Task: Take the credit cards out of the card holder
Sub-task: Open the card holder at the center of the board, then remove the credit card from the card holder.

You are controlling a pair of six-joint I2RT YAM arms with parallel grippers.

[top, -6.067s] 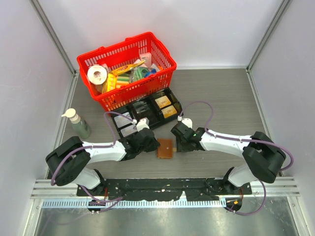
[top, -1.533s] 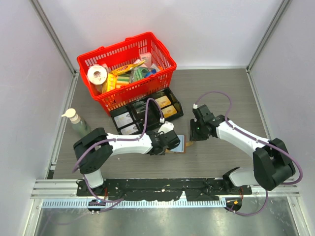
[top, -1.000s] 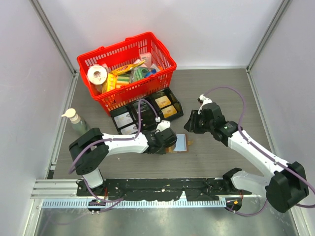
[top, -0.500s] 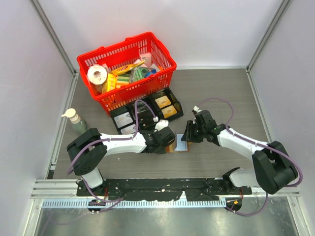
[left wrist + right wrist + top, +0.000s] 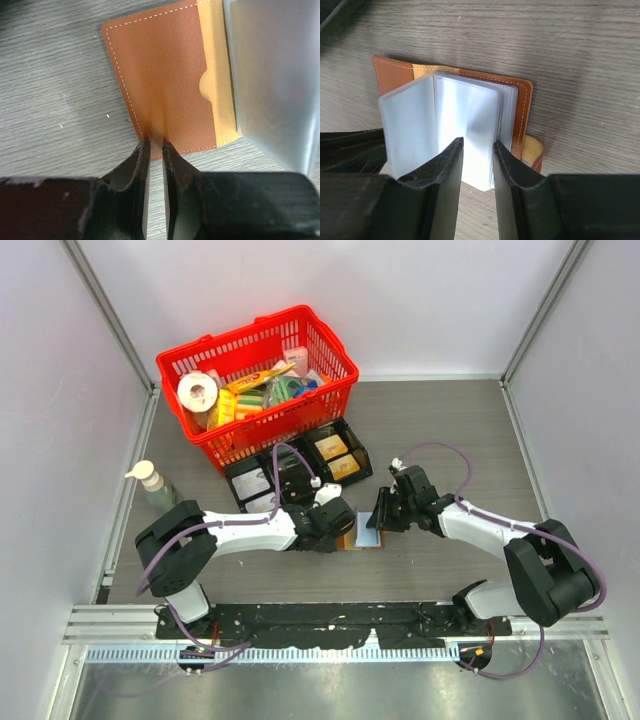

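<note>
Brown leather card holder [image 5: 160, 85] open toward near edge of tabletop [image 5: 450, 440], cover clamped by left gripper [image 5: 156, 145], pale leaves [image 5: 470, 110] straddled by right gripper [image 5: 477, 145], hold undeterminable.

Top view wide, wrists close — sharing card holder [image 5: 165, 85]

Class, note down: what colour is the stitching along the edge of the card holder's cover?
White stitching on the brown card holder; clearest in the left wrist view.
</note>
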